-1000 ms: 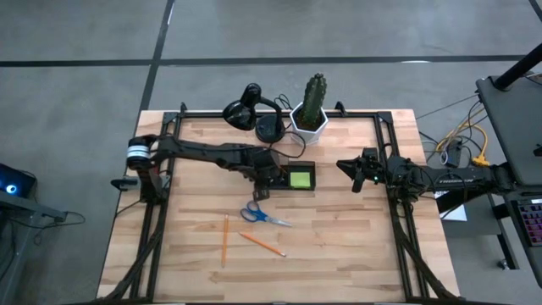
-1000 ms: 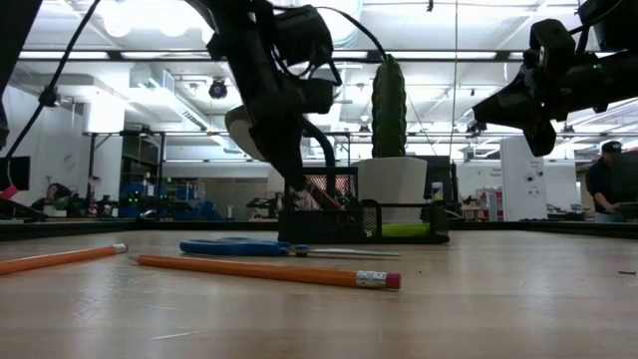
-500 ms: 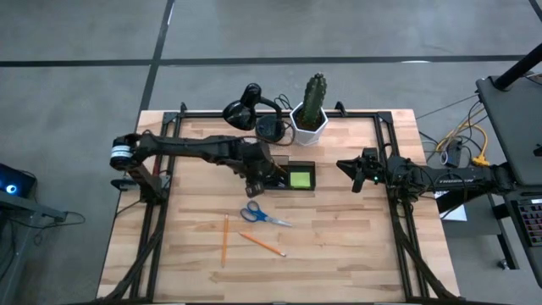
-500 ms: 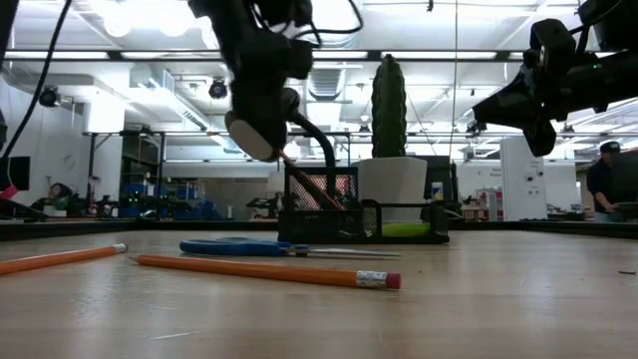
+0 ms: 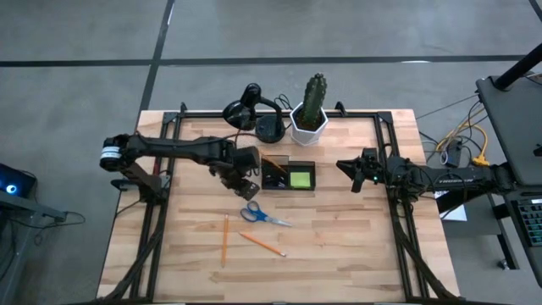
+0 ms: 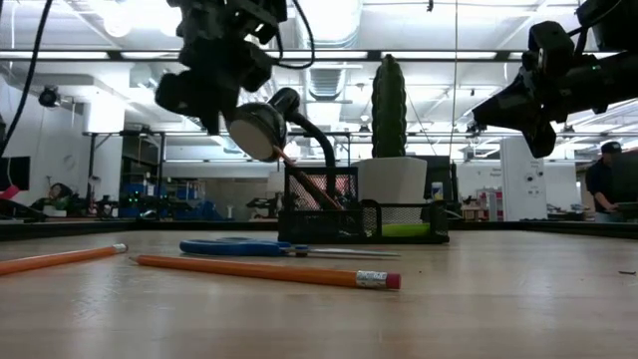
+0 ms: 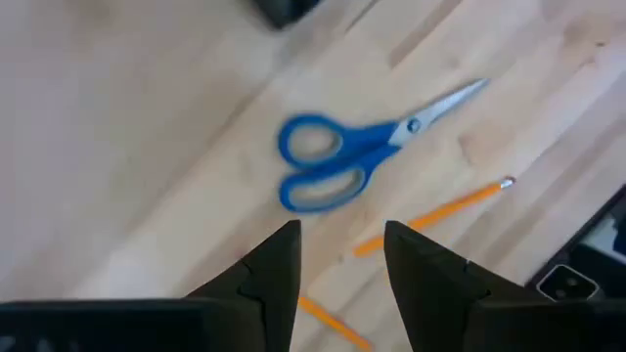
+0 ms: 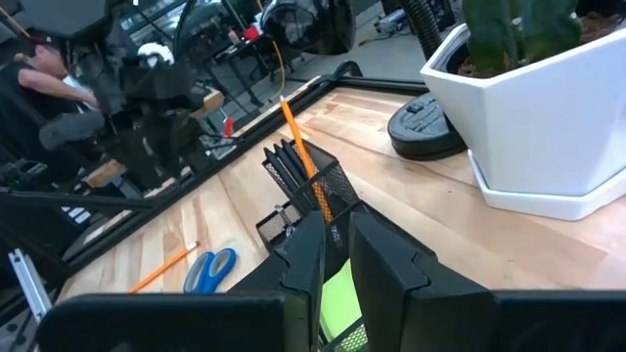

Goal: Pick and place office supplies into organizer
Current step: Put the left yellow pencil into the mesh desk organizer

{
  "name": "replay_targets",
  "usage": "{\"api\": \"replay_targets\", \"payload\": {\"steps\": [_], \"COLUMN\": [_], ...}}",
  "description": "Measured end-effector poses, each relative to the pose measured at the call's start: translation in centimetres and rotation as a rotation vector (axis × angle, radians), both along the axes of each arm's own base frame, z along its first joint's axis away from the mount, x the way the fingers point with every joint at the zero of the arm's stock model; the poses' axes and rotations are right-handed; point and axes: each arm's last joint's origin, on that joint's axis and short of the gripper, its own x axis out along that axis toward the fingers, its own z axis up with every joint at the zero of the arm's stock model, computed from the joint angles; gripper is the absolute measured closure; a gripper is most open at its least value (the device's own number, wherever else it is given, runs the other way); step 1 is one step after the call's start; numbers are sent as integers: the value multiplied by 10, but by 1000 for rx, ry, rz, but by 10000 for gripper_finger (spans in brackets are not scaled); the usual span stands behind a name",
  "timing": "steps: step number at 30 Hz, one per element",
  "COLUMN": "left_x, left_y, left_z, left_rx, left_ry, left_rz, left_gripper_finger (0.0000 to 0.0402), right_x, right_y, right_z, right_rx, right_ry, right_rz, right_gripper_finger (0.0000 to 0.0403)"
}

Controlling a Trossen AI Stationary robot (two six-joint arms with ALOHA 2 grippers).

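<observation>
My left tool [image 5: 243, 184]: fingers [image 7: 277, 269] apart, nothing between them, hovering above the worktop [image 5: 339, 246] just left of the organizer [image 5: 288, 175].
My right tool [image 5: 347, 167]: raised right of the organizer, fingers almost together, holding nothing.
Organizer: mid-worktop; one orange pencil [image 8: 305, 164] leans in its tall mesh cup beside dark pens; green sticky-note pad [image 5: 300, 179] in its right compartment.
Scissors [image 5: 263, 215]: flat on the worktop, near side of the organizer.
Loose pencils [image 5: 224, 239]: two, near the scissors.

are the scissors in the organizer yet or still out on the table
Out. The blue-handled scissors lie flat on the table, in front of the organizer and apart from it. The left gripper hovers above them, open and empty.
</observation>
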Motion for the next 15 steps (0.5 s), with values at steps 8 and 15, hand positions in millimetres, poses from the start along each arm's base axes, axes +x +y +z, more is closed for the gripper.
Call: {"api": "replay_targets", "payload": {"steps": [8, 15], "left_x": [-5, -8], "left_y": [-21, -50], "left_z": [-3, -4], "left_rx": [-68, -55], "left_ry": [109, 156], "left_rz": [125, 168], "left_gripper_finger": [269, 269], "right_x": [0, 0], "right_y": [0, 0], "right_z": [0, 0], "right_rx": [50, 49], "right_ry": [-21, -20], "right_rz": [-8, -7], "right_gripper_finger": [360, 360]}}
